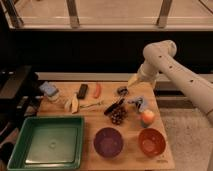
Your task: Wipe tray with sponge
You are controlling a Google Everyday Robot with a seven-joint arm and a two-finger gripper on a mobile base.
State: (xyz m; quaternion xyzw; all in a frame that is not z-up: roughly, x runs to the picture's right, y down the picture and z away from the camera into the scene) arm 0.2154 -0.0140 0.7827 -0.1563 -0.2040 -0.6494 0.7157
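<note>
Task not begun. Sponge (48, 88) lies at the far-left end of the surface (130, 152), behind the tray (50, 118) and apart from it. Tray sits at the near-left corner, nothing in it. End effector (132, 80) hovers over the far edge, right of centre, well apart from the sponge, open and holding nothing. Left to do: grasp sponge, carry it to tray, wipe.

table (133, 126) | tray (20, 146) | sponge (48, 88) | purple bowl (108, 142) | orange bowl (151, 142) | claw (132, 80) over far edge
</note>
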